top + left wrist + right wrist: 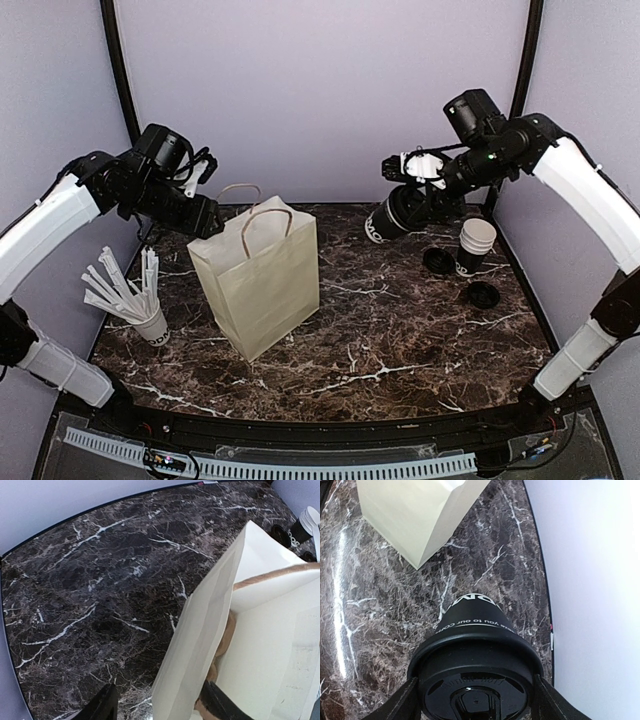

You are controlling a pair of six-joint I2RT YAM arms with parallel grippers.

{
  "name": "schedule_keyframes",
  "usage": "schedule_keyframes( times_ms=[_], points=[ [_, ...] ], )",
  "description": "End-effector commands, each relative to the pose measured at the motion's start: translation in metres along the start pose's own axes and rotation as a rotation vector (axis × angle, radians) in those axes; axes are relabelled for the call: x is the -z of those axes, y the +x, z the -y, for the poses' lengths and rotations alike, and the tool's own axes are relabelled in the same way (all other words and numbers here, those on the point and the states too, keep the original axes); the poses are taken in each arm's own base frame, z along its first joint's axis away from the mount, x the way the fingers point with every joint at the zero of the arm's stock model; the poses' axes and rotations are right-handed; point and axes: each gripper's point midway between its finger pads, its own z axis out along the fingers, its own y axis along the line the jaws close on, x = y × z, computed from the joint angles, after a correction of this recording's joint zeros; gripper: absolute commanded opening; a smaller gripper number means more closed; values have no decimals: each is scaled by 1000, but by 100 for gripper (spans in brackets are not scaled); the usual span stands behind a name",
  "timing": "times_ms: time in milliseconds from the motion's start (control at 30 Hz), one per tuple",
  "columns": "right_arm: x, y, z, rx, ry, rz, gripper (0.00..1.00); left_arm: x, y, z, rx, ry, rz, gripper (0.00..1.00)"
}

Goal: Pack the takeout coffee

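Upper right of the top view: the right gripper (475, 702) clamps a lidded cup (383, 224), tipped sideways above the dark, white-veined marble table (400, 340).
At centre the cream paper bag (262, 280) stands open, its wall between the left gripper's (160, 707) wide-parted jaws. Stacked cups (477, 243) and round black lids (437, 261) (484, 294) sit below the held cup, and a cup of wrapped sticks (150, 322) stands lower left.

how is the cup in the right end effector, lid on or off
On: the black lid sits on the cup, with the right end effector shut on it.
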Motion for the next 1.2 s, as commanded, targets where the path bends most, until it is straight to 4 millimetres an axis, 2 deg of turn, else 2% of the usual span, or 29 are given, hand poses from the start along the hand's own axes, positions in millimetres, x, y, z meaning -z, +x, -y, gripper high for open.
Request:
schedule_keyframes(
  times_ms=[0, 100, 200, 333, 400, 467, 633, 867, 1067, 1167],
  points=[
    [33, -46, 41, -19, 182, 173, 47, 3, 3, 20, -36, 126, -50, 55],
    [51, -71, 58, -33, 223, 261, 47, -1, 2, 35, -64, 208, -68, 42],
    [61, -97, 60, -16, 230, 337, 45, -6, -2, 46, -77, 266, -74, 23],
    [59, -128, 50, 40, 215, 377, 43, -3, -11, 64, -95, 363, -48, 4],
    [55, -142, 36, 93, 189, 381, 43, -1, -14, 71, -100, 405, -34, 0],
    [49, -154, 20, 140, 169, 377, 42, 1, -17, 76, -108, 437, -21, 0],
    [39, -171, -14, 240, 132, 341, 40, 4, -22, 86, -126, 475, 3, 0],
    [5, -161, -62, 395, 120, 164, 37, 6, -24, 105, -158, 525, 24, 2],
    [-3, -151, -92, 421, 65, 94, 37, 3, -13, 135, -248, 577, -1, 20],
    [-7, -140, -107, 429, 25, 41, 37, 6, -14, 142, -272, 588, 11, 39]
  ],
)
